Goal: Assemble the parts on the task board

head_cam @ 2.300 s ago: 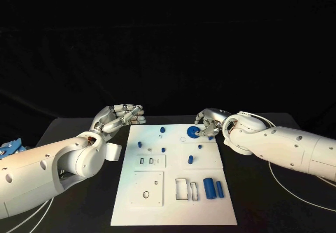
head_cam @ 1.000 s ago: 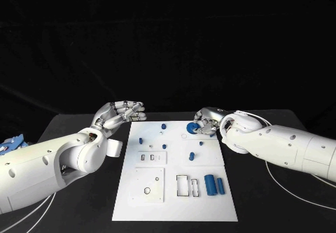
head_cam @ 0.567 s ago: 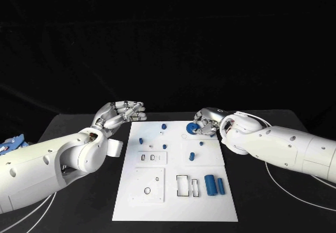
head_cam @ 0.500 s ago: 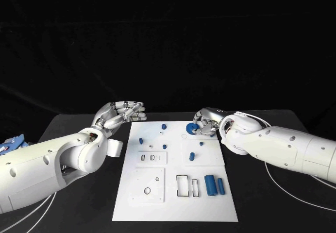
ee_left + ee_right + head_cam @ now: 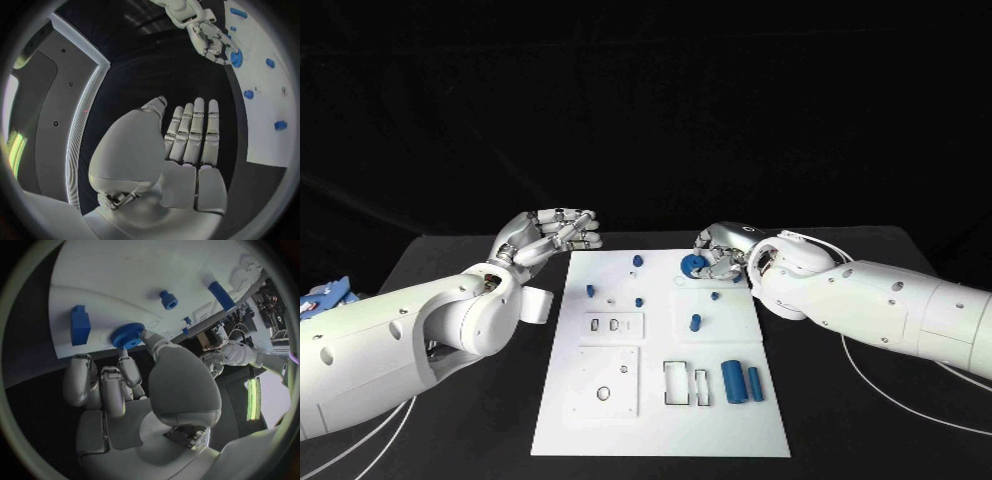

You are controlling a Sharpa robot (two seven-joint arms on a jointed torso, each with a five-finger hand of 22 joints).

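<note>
Two hands at the far end of the task board (image 5: 661, 400); right hand (image 5: 718, 255) pinching the blue gear (image 5: 692, 264).
Gear sits at the board's far right corner, held between the right thumb and fingers, at the board's surface as far as the right wrist view shows. Left hand (image 5: 557, 234) hovers just off the far left corner, fingers nearly straight, holding nothing. Two blue cylinders (image 5: 741, 382) lie side by side near the right edge on the near half; small blue pegs (image 5: 639, 300) stand in the far half. Board lies mid-table (image 5: 459, 260).
</note>
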